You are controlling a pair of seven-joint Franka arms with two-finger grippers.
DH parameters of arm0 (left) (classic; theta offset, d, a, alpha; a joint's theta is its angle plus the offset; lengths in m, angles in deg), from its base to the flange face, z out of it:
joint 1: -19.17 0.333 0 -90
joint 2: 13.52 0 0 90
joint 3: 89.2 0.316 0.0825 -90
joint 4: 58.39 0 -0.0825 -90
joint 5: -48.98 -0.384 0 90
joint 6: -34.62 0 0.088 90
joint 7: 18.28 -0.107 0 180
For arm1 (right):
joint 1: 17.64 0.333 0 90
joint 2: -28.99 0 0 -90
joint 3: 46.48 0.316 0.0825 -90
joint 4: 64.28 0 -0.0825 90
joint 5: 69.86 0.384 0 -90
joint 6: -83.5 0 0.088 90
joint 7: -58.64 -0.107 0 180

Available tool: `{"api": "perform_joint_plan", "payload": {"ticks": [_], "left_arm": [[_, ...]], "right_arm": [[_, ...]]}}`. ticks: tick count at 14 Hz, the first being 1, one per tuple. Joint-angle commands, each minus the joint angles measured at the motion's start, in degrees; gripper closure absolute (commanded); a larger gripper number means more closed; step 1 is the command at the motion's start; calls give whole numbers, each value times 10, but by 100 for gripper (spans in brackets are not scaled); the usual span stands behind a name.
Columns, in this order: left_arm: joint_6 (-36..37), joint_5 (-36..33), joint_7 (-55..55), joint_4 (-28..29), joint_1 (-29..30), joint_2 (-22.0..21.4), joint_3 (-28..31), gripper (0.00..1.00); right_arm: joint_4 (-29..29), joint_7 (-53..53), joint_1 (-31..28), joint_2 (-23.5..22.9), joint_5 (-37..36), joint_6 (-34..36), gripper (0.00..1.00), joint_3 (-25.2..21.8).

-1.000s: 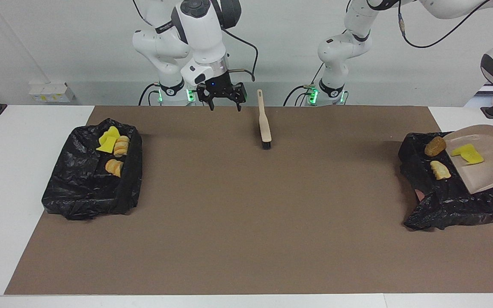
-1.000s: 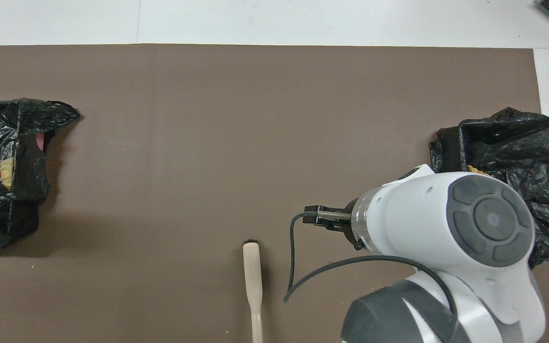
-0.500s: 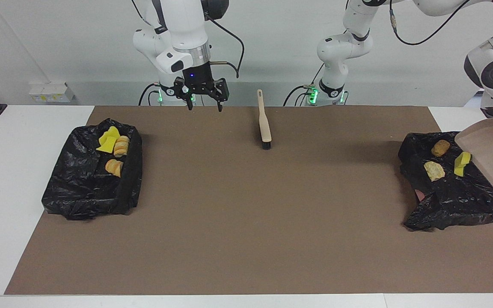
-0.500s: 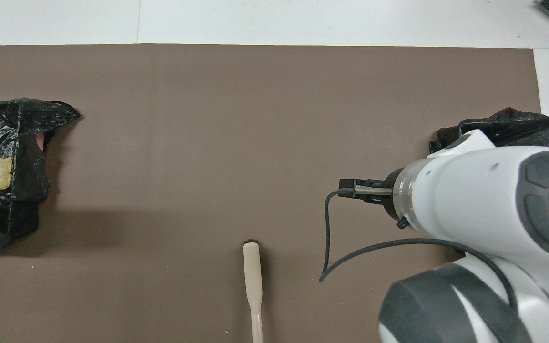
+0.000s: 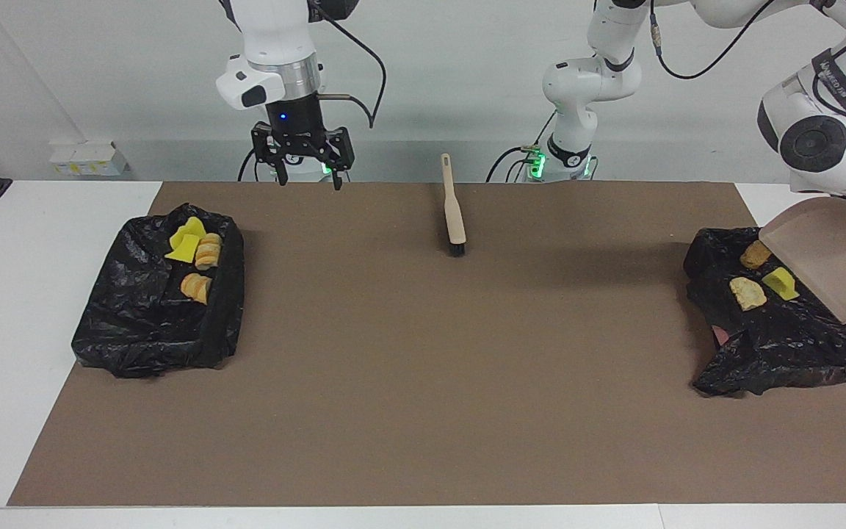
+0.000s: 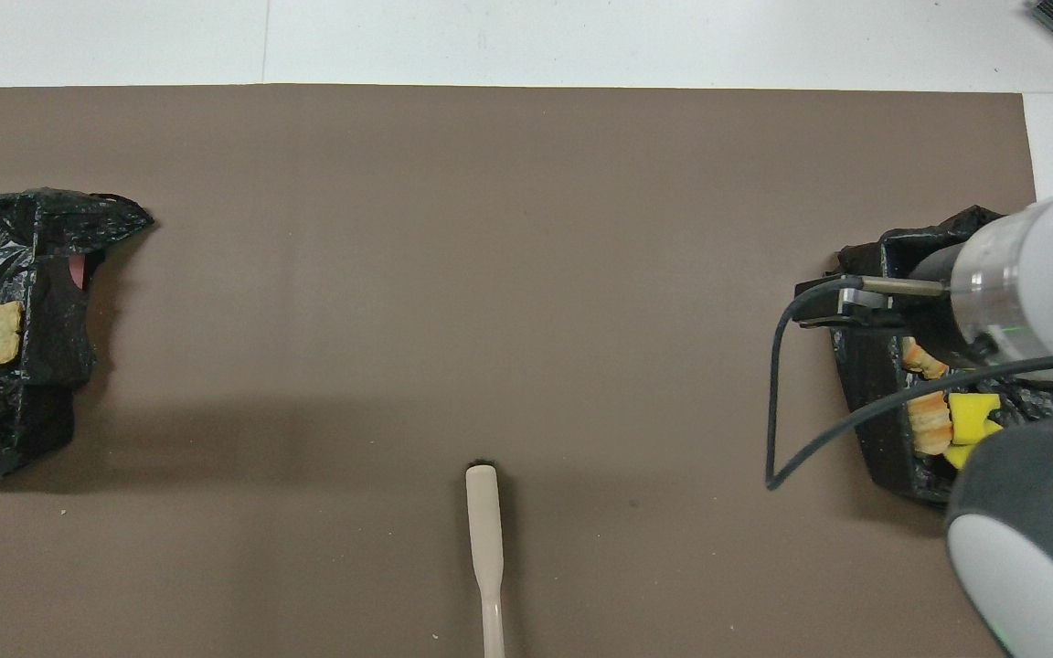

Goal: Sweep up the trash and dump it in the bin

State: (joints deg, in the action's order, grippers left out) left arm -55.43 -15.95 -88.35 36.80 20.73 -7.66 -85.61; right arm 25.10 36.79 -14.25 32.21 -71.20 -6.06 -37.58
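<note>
Since a second ago the yellow wedge (image 5: 781,283) slid off the dustpan (image 5: 830,257) into the bin (image 5: 783,342) at frame right, joining two lumps. Left gripper, off-frame, clamps the dustpan; keep it tipped over the bin. Right gripper (image 5: 307,181), upper left, wide, empty.

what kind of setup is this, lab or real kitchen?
Likely a robot lab: a brown mat on a white table, bins lined with black bags, and foam scraps as pretend trash.
</note>
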Motion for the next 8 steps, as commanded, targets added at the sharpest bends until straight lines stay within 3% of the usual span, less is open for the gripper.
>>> {"api": "perform_joint_plan", "payload": {"ticks": [1, 8], "left_arm": [[31, 29, 7, -31, -5, -5, 0, 100], [103, 237, 205, -27, -22, -16, -18, 100]], "right_arm": [[-39, 28, 10, -16, -10, 37, 0, -24], [-17, 30, 12, 0, 4, 48, 0, -79]]}}
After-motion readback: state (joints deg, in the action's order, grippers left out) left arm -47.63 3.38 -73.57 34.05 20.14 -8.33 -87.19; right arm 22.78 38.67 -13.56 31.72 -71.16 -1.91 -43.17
